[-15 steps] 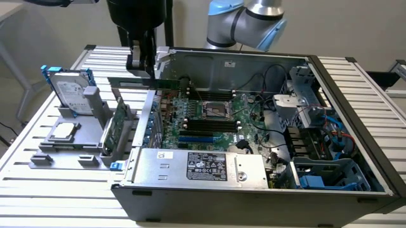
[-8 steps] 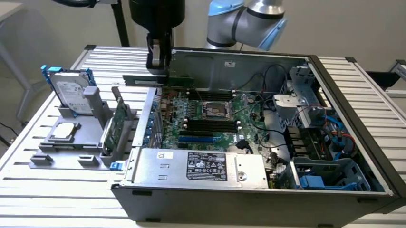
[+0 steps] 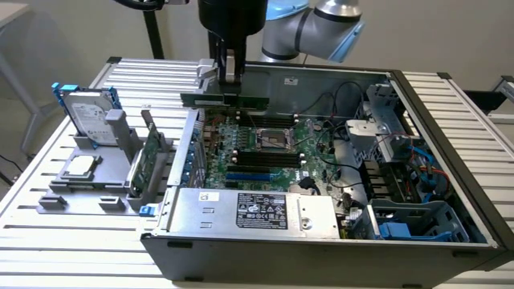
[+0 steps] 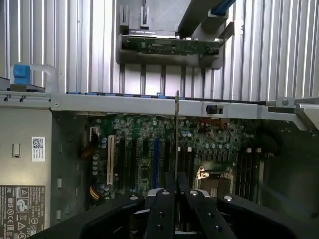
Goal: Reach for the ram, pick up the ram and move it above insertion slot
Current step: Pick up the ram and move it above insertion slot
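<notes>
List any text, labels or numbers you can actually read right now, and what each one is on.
None can be quoted.
Power supply black label: print and certification marks, too small.
Its white sticker: a code, unreadable.
White sticker on the case wall: QR-style code, blurred.
Hard drive label: too blurred.
Ram in the claw: no legible marking.

Plain pale wall [image 3: 72, 36] behind; ribbed silver table [image 3: 80, 241] of slatted metal rails below; black post [image 3: 153, 30] rising at the back; soft, even light.
</notes>
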### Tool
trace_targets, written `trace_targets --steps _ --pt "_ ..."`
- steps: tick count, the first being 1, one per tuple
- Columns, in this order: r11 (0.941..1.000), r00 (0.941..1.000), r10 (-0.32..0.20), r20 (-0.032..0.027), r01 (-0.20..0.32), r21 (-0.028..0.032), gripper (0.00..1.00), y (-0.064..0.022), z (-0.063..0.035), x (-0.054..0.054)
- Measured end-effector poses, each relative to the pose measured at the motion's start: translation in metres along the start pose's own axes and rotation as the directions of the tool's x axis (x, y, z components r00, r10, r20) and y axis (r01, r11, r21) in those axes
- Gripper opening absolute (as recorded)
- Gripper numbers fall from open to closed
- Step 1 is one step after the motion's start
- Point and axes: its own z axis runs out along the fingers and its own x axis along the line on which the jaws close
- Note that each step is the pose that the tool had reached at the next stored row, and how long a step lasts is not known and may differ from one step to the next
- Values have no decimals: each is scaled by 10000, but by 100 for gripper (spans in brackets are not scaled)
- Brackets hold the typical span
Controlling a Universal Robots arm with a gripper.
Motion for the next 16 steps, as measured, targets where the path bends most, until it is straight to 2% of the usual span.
trace_targets --steps 5,12,16 --pt "10000 10000 0 0 0 0 13 -172 43 -110" --pt "10000 10000 1 -5 -1 0 13 -286 128 -398" --pt "10000 10000 0 -13 0 0 13 -363 172 -514"
